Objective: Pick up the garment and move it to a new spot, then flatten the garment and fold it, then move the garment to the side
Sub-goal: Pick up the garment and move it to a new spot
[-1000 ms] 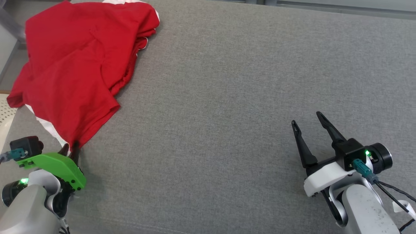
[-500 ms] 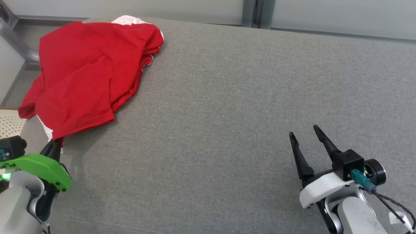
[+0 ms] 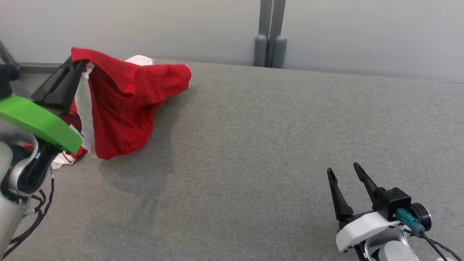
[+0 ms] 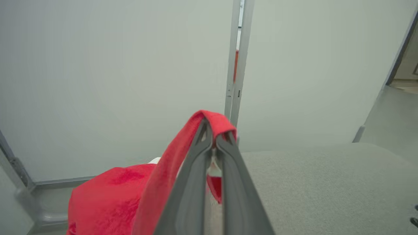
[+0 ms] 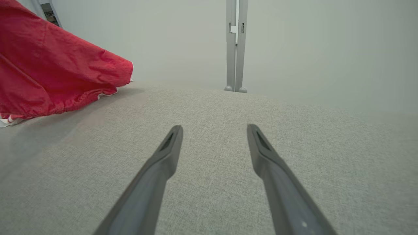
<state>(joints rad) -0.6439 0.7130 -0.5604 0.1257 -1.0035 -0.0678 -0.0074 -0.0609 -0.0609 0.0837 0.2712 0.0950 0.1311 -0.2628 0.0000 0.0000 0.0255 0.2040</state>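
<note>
The garment (image 3: 123,105) is red cloth with white trim, hanging at the far left of the grey table. My left gripper (image 3: 72,63) is shut on its edge and holds it raised, so most of the cloth drapes down and its far end rests on the table. In the left wrist view the garment (image 4: 130,192) folds over the closed fingertips of the left gripper (image 4: 215,130). My right gripper (image 3: 342,168) stands open near the table's front right, far from the cloth. Its fingers (image 5: 169,147) hover over bare fabric, with the garment (image 5: 49,81) at the far left.
The grey fabric table (image 3: 275,137) stretches wide between the two arms. A pale wall with a grey vertical post (image 3: 270,34) runs behind the table's far edge. Dark cables (image 3: 32,217) hang beside my left arm.
My left gripper closed on the garment's corner and lifted it well above the table, pulling the cloth up into a hanging drape. The head camera tilted up, so the wall came into view.
</note>
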